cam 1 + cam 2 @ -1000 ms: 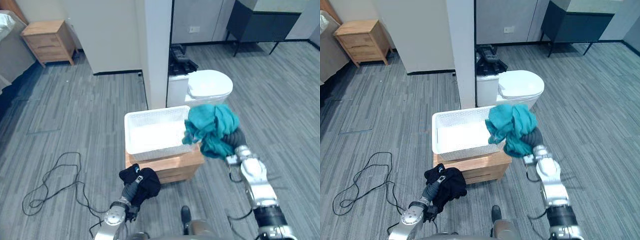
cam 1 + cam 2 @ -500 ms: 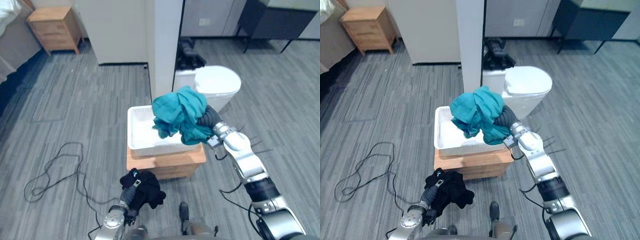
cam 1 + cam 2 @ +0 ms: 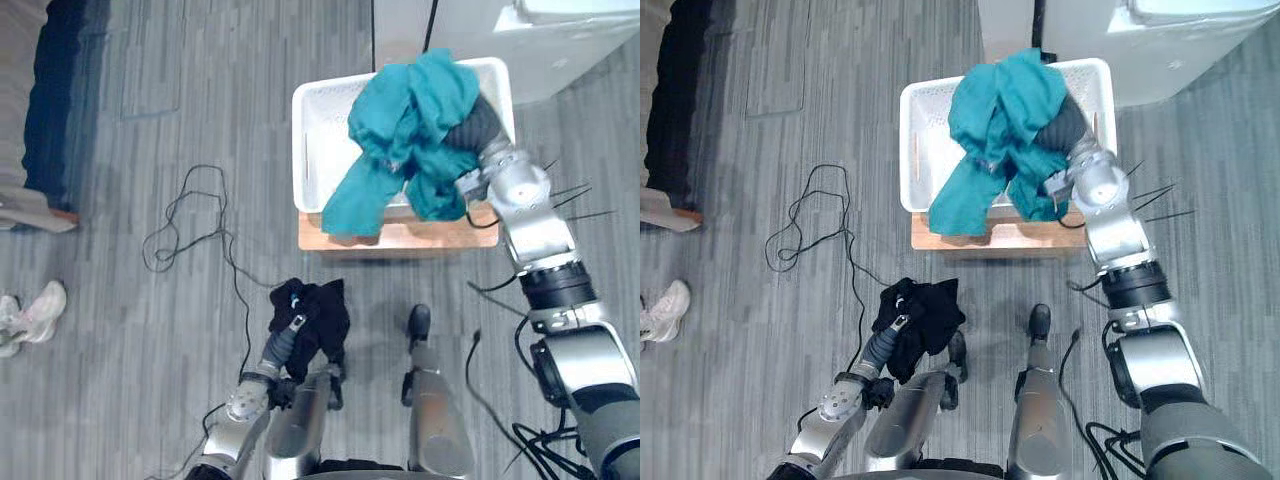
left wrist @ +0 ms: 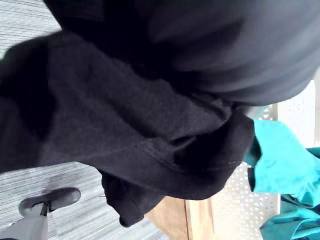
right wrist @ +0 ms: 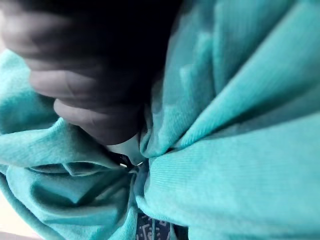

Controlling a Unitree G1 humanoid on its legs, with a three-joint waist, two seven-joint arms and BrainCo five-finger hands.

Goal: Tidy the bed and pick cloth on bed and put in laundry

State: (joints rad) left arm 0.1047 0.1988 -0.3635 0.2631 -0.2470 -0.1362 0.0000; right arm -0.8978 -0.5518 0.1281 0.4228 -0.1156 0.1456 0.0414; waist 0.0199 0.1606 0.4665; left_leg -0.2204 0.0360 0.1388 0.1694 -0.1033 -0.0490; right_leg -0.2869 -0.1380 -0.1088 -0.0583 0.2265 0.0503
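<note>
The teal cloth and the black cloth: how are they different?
The teal cloth is bigger and hangs loose; the black cloth is a smaller bunch. The teal cloth is over the white basket, on the right hand; the black cloth is over the floor, on the left hand. Both are crumpled and carried.

silver-grey right arm (image 3: 537, 228), dark ribbed wrist cover (image 3: 482, 126).

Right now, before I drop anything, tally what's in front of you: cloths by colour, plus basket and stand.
Teal cloth: 1
Black cloth: 1
White basket: 1
Wooden stand: 1
Total: 4
</note>
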